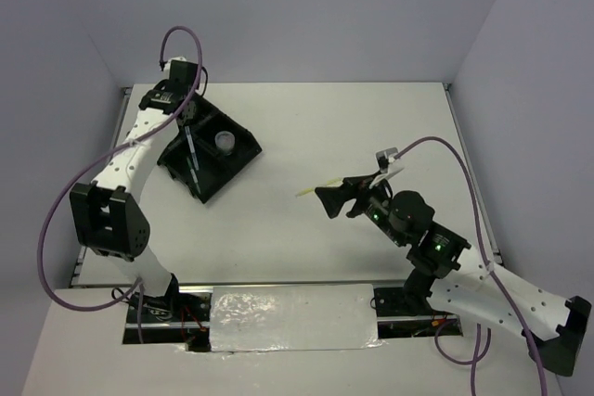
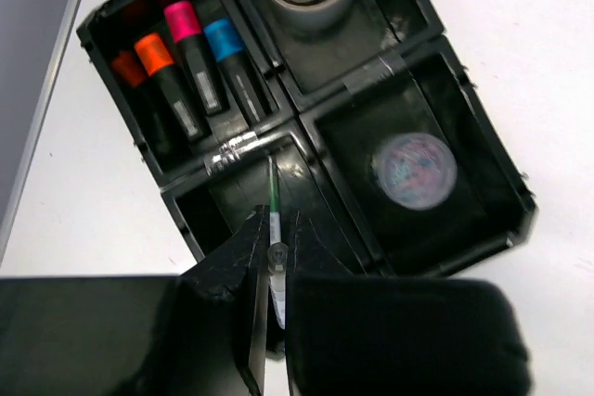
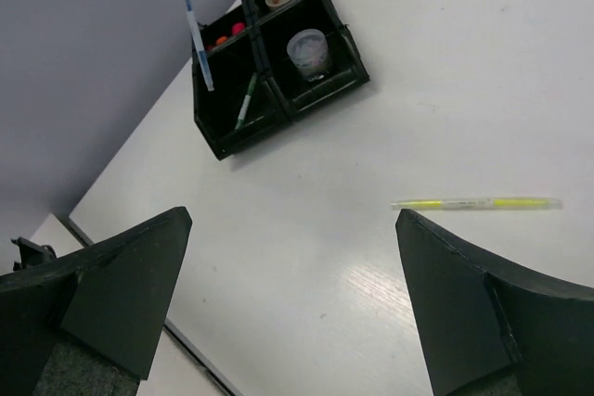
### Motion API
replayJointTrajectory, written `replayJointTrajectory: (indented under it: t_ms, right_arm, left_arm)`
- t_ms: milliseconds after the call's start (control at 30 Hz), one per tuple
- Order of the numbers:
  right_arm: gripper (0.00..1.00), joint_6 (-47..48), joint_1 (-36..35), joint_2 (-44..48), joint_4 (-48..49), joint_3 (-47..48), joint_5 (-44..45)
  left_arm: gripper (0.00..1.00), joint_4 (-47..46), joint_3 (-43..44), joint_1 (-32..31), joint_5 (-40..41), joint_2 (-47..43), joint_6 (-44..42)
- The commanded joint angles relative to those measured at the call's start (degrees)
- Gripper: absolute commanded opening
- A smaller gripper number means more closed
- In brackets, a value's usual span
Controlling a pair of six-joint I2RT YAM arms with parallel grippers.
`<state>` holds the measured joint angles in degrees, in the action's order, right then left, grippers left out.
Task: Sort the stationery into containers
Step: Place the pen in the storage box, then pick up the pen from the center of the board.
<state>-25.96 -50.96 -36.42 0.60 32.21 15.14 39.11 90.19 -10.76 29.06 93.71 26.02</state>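
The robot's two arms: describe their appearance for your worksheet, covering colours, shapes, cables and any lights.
The left arm and right arm have white shell links joined by black joint blocks. A purple cable loops beside each. The right arm shows green lights on its black joints and small holes in its white shell. The left gripper and right gripper are black, with wedge-shaped fingers.

Black tray [image 3: 251, 136], orange cap [image 2: 155, 53], pink cap [image 2: 183, 20], blue cap [image 2: 224, 39], yellow-green pen [image 3: 475, 202].

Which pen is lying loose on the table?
The yellow pen, flat on the table before the right fingers. A white pen hangs from the left fingers over the tray.
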Motion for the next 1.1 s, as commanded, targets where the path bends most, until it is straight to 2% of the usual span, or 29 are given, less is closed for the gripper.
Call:
replayJointTrajectory:
  t_ms: [0,167,467,533,567,633,667,733,767,833,867,967,1067]
  right_arm:
    - [1.00,2.57,0.33,4.50,-5.51,-0.65,2.09]
    - [1.00,3.63,0.33,8.56,-6.93,-1.53,2.71]
    - [1.00,3.37,0.42,7.34,-6.23,-1.27,1.83]
    - [1.00,3.19,0.33,6.11,-6.23,-1.01,1.65]
    - [1.00,2.84,0.33,5.32,-5.97,-0.83,1.74]
    - [1.00,2.32,0.33,4.17,-5.70,-0.65,2.87]
    - [1.00,0.75,0.33,2.25,-6.22,-0.04,4.01]
    - [1.00,-1.72,0.33,-1.00,-7.62,1.36,8.49]
    - [1.00,-5.21,0.33,-5.63,-11.20,4.15,10.42]
    - [1.00,-10.14,0.42,-11.36,-17.27,8.55,16.46]
    - [1.00,-14.95,0.42,-17.04,-23.04,13.01,18.16]
    - [1.00,-24.80,0.60,-26.46,-31.77,20.14,23.08]
    - [1.00,-30.02,1.38,-32.89,-33.82,24.46,22.23]
  left_arm:
    - [0.00,-1.41,4.11,3.02,-2.50,3.58,-5.19]
    - [0.01,-4.65,2.10,5.22,-6.29,5.08,-6.25]
    - [0.20,-10.46,-3.80,5.93,-10.16,5.95,-6.77]
    - [0.31,-9.24,-3.36,5.93,-10.25,6.65,-6.25]
    - [0.42,-8.80,-3.01,5.93,-10.08,6.75,-6.16]
    - [0.54,-7.31,-2.74,5.93,-9.38,6.31,-5.46]
    - [0.78,-6.86,-2.83,5.93,-7.72,6.05,-4.93]
    - [0.89,-5.98,-2.74,5.93,-7.00,4.91,-4.40]
    - [0.98,-5.46,-2.65,5.93,-7.00,4.38,-4.23]
    - [0.99,-4.40,-2.39,6.02,-6.30,2.28,-3.35]
    - [0.99,-3.79,-2.56,5.93,-6.38,1.22,-3.17]
    - [0.99,-3.08,-3.09,5.67,-6.73,-3.43,-3.43]
    - [0.99,-1.41,-4.84,5.32,-8.57,-9.41,-4.22]
